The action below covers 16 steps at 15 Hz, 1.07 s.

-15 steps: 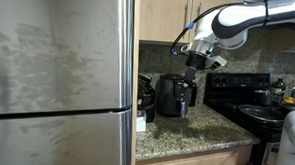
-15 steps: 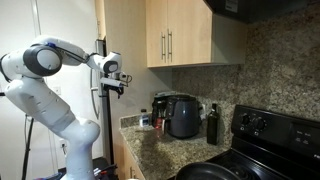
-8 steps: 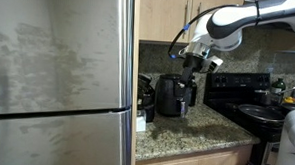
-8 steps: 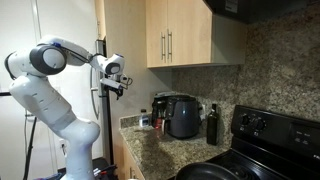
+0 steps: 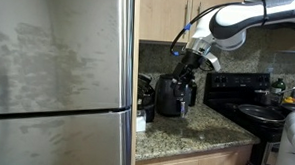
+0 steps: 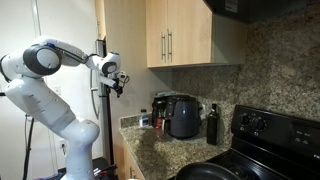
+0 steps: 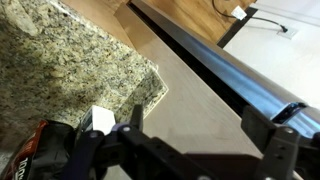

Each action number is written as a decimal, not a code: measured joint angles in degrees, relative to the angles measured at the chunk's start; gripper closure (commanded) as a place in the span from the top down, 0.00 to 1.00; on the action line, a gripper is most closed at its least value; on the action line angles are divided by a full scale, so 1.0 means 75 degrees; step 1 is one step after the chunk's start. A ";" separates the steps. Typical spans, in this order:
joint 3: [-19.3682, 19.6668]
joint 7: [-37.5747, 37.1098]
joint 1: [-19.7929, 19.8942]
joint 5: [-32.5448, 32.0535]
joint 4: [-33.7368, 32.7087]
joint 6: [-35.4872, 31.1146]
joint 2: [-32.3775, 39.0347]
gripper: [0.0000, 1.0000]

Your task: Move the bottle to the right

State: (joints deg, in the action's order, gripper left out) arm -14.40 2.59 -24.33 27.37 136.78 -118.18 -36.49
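The bottle (image 6: 211, 125) is seen in an exterior view standing upright on the granite table (image 6: 150, 152), near the back wall, between the black air fryer (image 6: 183, 116) and the black stove (image 6: 272, 130). It stands just beside the fryer, but whether the two touch cannot be told. It is dark, tall and narrow, with a slimmer neck at the top; its label and cap are too small to be made out.

The gripper (image 6: 118, 82) is held high in the air off the table's end, well apart from the bottle. In the wrist view its jaws are spread wide with nothing between them – the table's corner, a stretch of floor, a black packet and a small white box are seen beneath.

The bottle is judged to be rigid and smooth-walled, most likely glass, so it should be treated as slippery and breakable. If filled, some weight is to be expected. A tall, narrow body on a small base is easily tipped, and the fryer leaves little room on one side.

Hold is best taken on the straight body at about mid-height – below the shoulder, not on the tapering neck, where slipping would be likely. A level, sideways approach from the open front of the table is suggested, with the bottle kept upright throughout.
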 measured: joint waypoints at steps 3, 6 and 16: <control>-0.0089 -0.0006 -0.0103 0.0498 0.0283 -0.1520 -0.0049 1.00; -0.0021 -0.0035 -0.0112 0.0526 0.0448 -0.2846 -0.0214 1.00; 0.0261 -0.0613 0.0181 0.0366 0.0648 -0.3049 0.0238 1.00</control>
State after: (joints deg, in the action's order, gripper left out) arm -12.44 -2.01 -22.98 30.11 141.65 -141.04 -34.70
